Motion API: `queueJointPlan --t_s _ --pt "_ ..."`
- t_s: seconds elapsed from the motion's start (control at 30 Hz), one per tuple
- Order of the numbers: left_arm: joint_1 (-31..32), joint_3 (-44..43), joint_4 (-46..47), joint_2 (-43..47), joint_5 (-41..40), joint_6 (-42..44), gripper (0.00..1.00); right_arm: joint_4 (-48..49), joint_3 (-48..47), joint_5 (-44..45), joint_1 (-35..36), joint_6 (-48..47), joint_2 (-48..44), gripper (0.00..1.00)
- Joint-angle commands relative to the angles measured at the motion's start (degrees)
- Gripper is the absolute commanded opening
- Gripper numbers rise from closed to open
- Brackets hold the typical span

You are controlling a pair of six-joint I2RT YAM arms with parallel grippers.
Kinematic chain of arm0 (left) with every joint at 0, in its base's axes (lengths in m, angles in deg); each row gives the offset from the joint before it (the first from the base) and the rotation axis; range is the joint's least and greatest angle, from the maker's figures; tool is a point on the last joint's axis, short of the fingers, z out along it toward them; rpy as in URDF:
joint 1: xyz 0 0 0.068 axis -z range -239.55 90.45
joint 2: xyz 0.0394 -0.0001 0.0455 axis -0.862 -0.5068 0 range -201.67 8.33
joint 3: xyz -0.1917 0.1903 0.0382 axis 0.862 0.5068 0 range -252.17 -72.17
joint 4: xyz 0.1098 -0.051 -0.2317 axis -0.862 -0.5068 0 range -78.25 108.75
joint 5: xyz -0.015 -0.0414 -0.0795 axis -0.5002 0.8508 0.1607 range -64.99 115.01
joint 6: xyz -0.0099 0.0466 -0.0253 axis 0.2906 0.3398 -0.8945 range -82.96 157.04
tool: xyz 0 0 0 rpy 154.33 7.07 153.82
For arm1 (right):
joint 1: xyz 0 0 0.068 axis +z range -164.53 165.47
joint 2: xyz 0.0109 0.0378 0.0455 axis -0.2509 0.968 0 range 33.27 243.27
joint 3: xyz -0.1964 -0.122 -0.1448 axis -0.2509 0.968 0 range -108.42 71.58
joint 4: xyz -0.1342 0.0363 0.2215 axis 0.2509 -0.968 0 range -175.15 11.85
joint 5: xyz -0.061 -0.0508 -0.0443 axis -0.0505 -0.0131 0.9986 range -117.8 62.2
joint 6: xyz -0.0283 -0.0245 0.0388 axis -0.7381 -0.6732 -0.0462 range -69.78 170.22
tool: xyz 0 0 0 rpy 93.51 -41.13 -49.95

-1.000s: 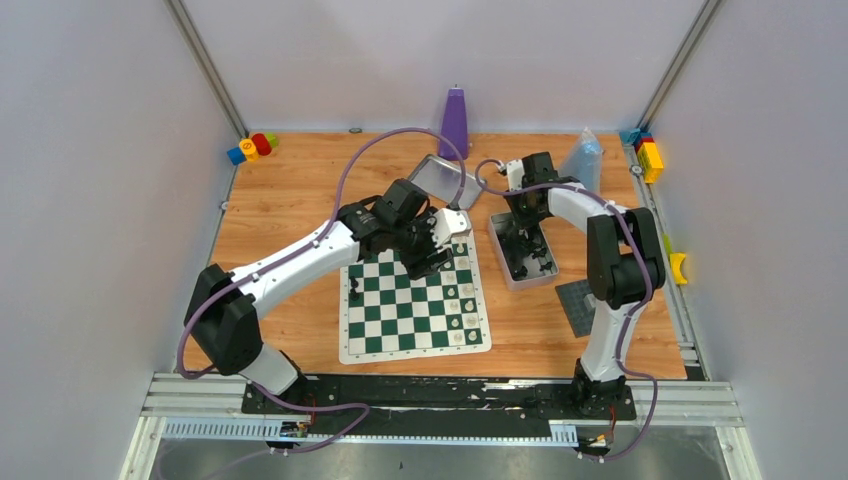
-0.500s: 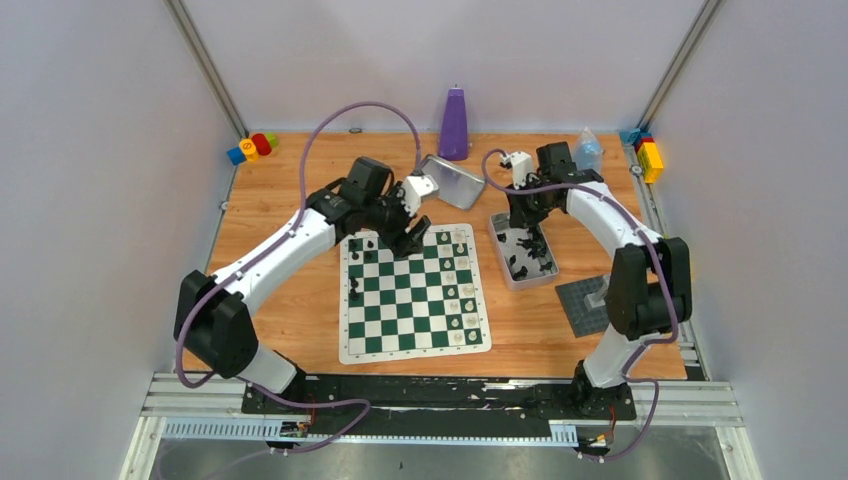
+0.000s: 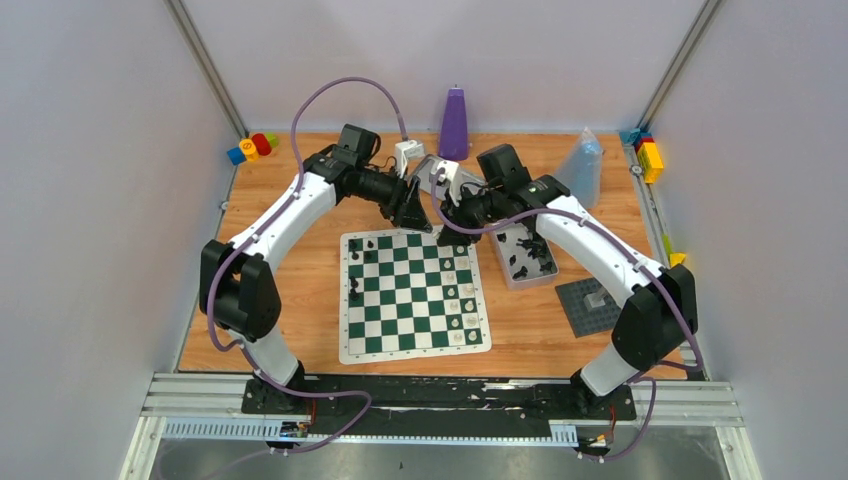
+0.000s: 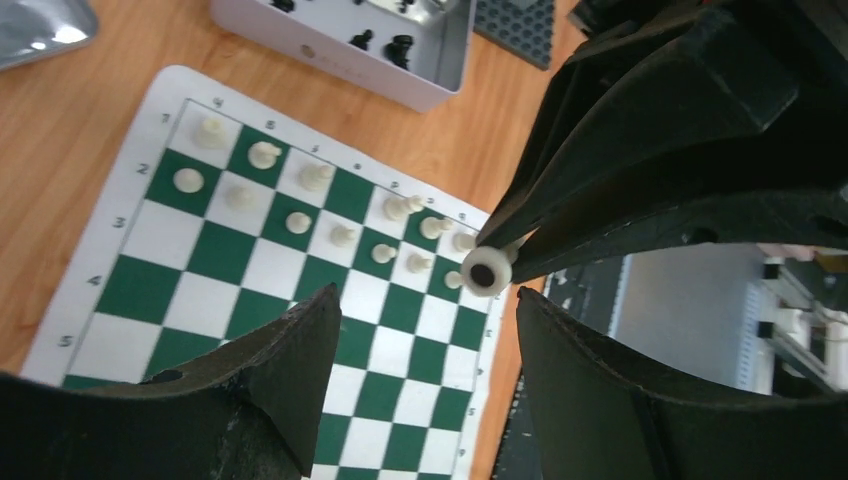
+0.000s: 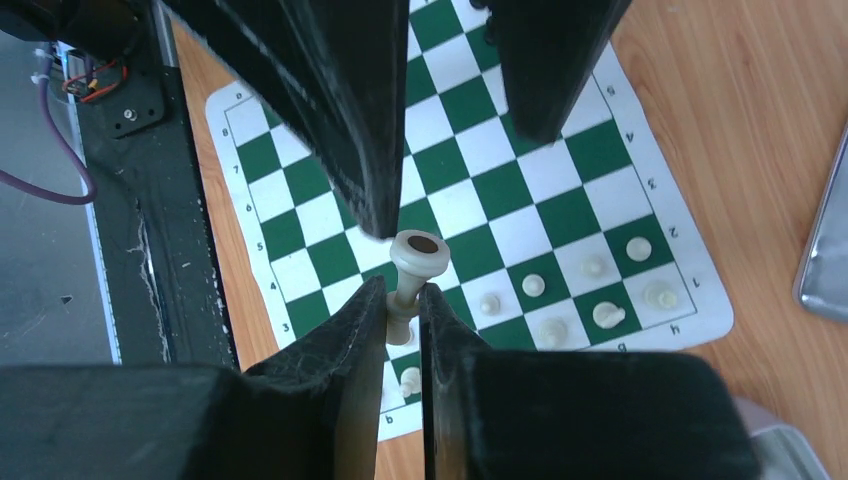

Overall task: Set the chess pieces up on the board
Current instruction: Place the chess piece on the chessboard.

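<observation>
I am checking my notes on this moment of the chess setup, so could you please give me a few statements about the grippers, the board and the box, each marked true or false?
1. The right gripper is shut on a cream-white chess piece. True.
2. The left gripper is clamped on a black pawn. False: its jaws stand open and hold nothing.
3. Cream-white pieces stand on the board. True.
4. The white box beside the board is empty. False: black pieces lie in it.
</observation>
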Motion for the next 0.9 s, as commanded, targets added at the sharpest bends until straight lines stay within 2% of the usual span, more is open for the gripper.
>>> queueJointPlan --t_s 0.0,0.27,0.37,0.43,0.63,0.87 --pt "0.25 -1.77 -1.84 0.43 8.41 -4.38 0.72 1.19 -5.13 -3.01 1.32 -0.58 1.03 0.06" --pt "0.26 0.38 -1.1 0.64 12.05 -6.66 0.71 2.2 -6.39 -2.66 2.62 0.16 0.78 0.06" --pt "0.25 0.4 -0.35 -0.31 13.59 -8.4 0.67 2.41 -6.44 -2.25 3.13 0.32 0.62 0.06" --pt "0.25 0.35 -0.02 -0.87 14.72 -8.92 0.59 2.85 -6.13 -1.85 3.27 0.36 0.39 0.06" --pt "0.25 0.82 0.07 -1.82 17.08 -9.3 0.46 4.22 -4.77 -0.61 3.32 0.72 -0.99 0.05" --pt "0.25 1.56 1.62 -2.59 18.91 -10.85 0.42 5.14 -4.29 -0.44 3.52 1.28 -1.74 0.05"
